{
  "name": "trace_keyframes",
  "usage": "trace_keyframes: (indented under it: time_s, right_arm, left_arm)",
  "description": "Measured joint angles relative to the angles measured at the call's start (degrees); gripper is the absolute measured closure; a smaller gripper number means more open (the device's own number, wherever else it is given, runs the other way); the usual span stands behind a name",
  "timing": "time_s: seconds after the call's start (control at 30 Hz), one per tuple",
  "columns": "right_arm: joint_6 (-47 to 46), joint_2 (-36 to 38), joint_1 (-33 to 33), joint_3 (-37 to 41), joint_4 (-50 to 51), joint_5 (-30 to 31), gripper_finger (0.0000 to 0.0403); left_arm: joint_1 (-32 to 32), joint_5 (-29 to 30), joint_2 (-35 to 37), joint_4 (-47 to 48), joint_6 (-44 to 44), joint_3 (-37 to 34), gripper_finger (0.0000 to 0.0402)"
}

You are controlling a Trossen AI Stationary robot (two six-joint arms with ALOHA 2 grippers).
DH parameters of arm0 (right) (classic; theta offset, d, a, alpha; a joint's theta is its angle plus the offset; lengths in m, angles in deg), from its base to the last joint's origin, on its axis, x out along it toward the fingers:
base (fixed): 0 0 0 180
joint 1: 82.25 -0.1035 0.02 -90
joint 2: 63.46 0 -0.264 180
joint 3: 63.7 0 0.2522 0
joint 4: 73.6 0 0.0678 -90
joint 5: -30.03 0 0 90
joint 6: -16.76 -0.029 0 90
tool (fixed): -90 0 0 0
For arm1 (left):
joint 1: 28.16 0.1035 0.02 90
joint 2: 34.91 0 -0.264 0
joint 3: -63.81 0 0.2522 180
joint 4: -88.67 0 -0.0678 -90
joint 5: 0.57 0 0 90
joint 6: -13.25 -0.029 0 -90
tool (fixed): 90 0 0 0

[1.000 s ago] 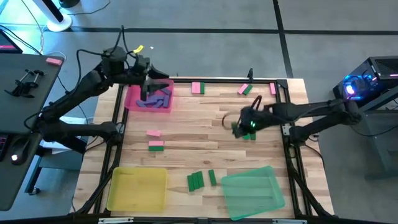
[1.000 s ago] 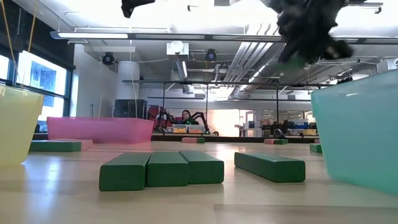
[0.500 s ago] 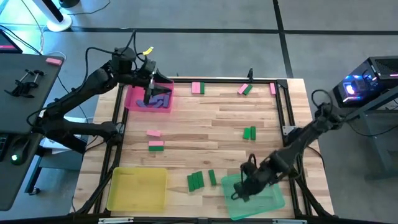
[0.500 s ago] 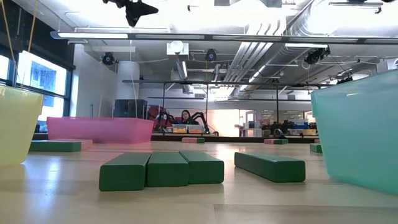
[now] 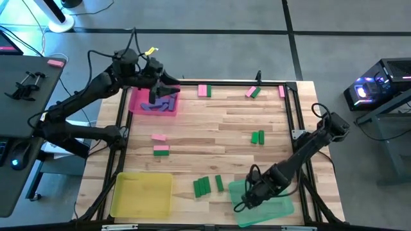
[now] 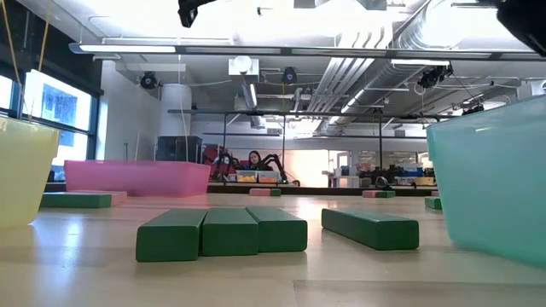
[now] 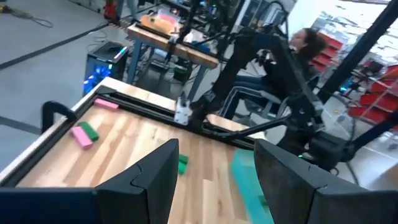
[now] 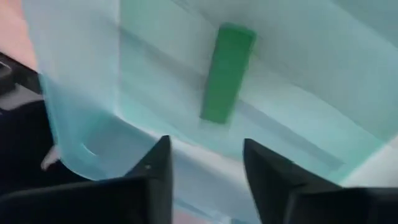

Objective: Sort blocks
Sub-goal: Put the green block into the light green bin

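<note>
The right gripper (image 5: 247,196) hung over the green tray (image 5: 277,205), jaws partly open and empty; just ahead of them one green block (image 8: 226,71) lay inside the tray. Beside the tray lay four green blocks (image 5: 207,185), farther off two green (image 5: 257,136). Across the table the left gripper (image 5: 156,90) was half open above the pink tray (image 5: 136,101) of purple blocks (image 5: 162,102). Three pink blocks (image 5: 204,90) and two green lay along the far edge.

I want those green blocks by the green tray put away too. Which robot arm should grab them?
The right one, probably. Its right gripper hangs open over the green tray, next to the green blocks. The left gripper is far off, over the pink tray.
</note>
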Motion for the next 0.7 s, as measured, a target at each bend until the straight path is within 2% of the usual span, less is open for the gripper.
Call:
trace_keyframes:
  time_s: [0.13,0.2,0.27,0.33,0.4,0.47,0.53,0.7]
  right_arm:
    - [5.8,0.3,0.0,-0.1,0.2,-3.3,0.0207]
    - [9.2,1.3,0.0,-0.8,0.3,-6.5,0.0191]
    - [11.1,3.4,-0.3,-2.3,0.5,-7.0,0.0184]
    - [11.6,6.1,-0.6,-3.7,0.9,-4.3,0.0183]
    - [11.7,8.5,0.0,-5.1,1.3,1.1,0.0186]
    - [11.5,9.7,2.2,-6.8,0.9,7.4,0.0192]
    - [13.4,9.5,5.7,-8.7,0.0,11.2,0.0198]
    - [23.5,2.5,15.0,-13.7,-0.4,11.1,0.0207]
  left_arm:
    - [-2.0,-0.2,0.0,-0.5,1.2,0.0,0.0207]
    - [-2.5,-2.7,0.6,-0.4,1.2,0.0,0.0207]
    - [-2.8,-5.3,1.9,-0.7,2.0,0.0,0.0207]
    - [-2.8,-6.3,3.7,-1.3,3.5,0.0,0.0207]
    - [-2.8,-6.1,5.6,-1.1,4.2,0.0,0.0207]
    - [-2.7,-5.3,7.4,-0.8,5.4,0.0,0.0207]
    - [-2.7,-5.1,9.1,-0.8,6.7,0.0,0.0207]
    - [-2.7,-5.0,11.8,-0.5,7.1,0.0,0.0207]
